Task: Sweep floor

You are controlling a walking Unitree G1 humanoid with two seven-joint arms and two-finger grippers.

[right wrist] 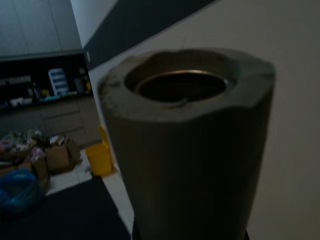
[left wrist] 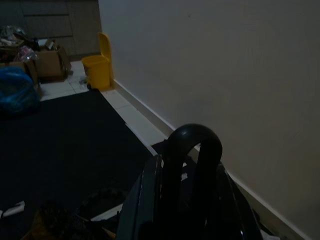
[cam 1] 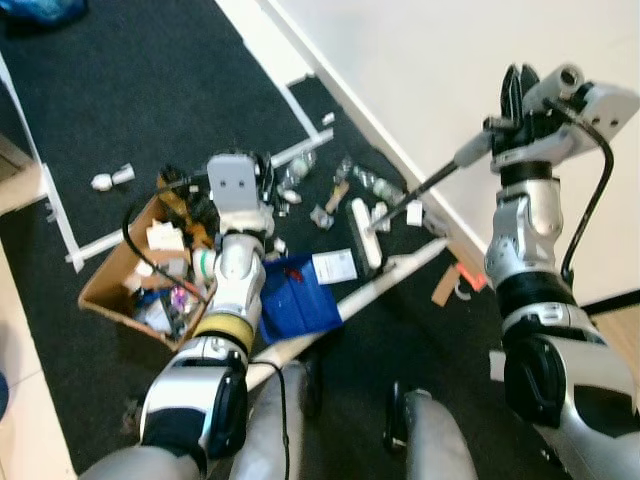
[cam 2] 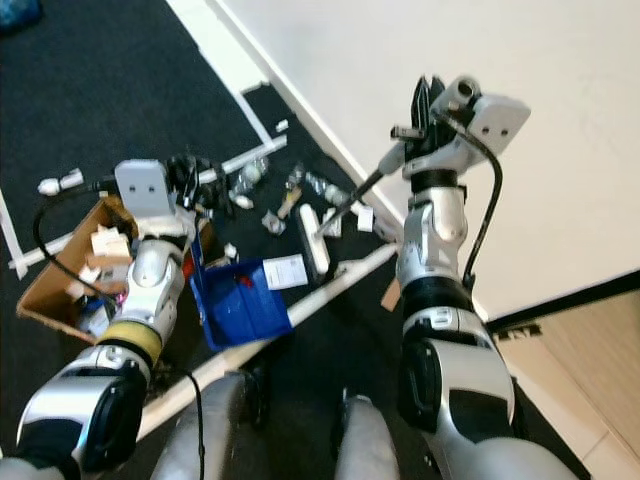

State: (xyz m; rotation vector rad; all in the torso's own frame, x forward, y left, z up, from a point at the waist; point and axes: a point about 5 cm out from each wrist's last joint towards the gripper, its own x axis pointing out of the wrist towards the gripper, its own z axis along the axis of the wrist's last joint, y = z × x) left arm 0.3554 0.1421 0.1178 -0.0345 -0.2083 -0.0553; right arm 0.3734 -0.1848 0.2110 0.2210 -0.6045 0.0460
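Gripping the grey end of the broom handle [cam 1: 470,150], the right gripper [cam 1: 522,100] is up high on the right, close to the white wall [cam 1: 450,60], its black fingers closed around the shaft; the wrist camera on that arm looks roughly level past the hollow end of the grip. From there the thin dark pole slants down and left to the white broom head [cam 1: 363,232], which rests on the black carpet [cam 1: 150,90] among the scattered litter [cam 1: 340,190] near the skirting. The left gripper [cam 1: 262,172] is lower on the left, and it looks clamped on the upright handle of the blue dustpan [cam 1: 298,297], though the fingers are mostly hidden behind the wrist housing, so I cannot tell for sure. The pan lies just left of the broom head, beside a cardboard box [cam 1: 115,285] stuffed with rubbish.

The broom looks light and rigid, a long lever, so held at the very tip with one gripper the head will likely wander and press weakly; a hold further down the pole would give firmer strokes. The padded grip should not slip. The litter seems light, paper and small plastic bits, and carpet pile may snag it
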